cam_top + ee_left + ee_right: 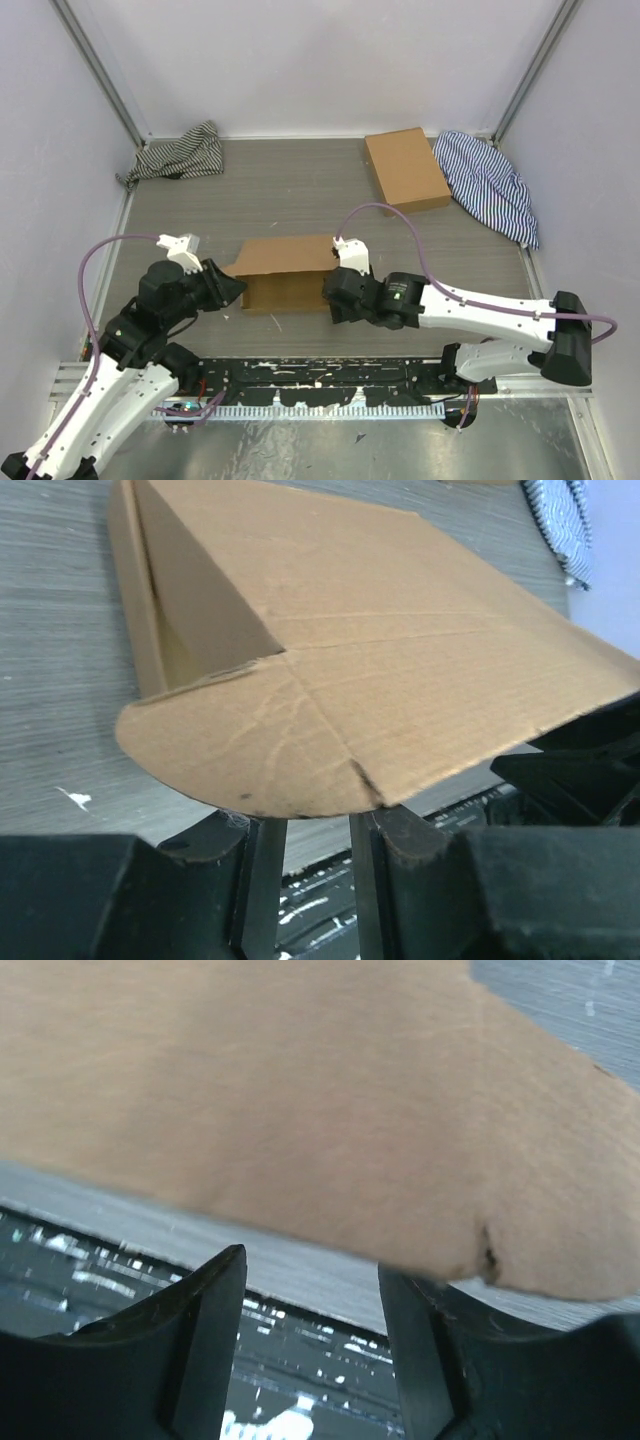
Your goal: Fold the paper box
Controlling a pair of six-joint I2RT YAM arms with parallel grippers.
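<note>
- paper box: 1 item, brown cardboard, at the near middle of the worktop, lying directly between the left pincer and the right pincer. The top panel is still raised, half open over the body. A rounded side flap juts out at the left end, creased but not tucked in.
- left pincer: at the box's left end. Its fingers are apart with a bare gap between them, their tips just under the flap's edge. Nothing is clamped. It is probably stationed there to press or catch that flap.
- right pincer: at the box's right end. Its fingers are spread wide, with cardboard above them rather than between them. Nothing is clamped, and whether they touch the cardboard cannot be told.
- placement, judged: with 1 arm at each end, the box is kept from sliding while either end is worked. Closing the lid and tucking in its flaps look like the remaining steps.
- smaller brown box: far right, well apart from the work.
- striped cloths: 2 items, 1 in the far left corner and 1 at the far right.
</note>
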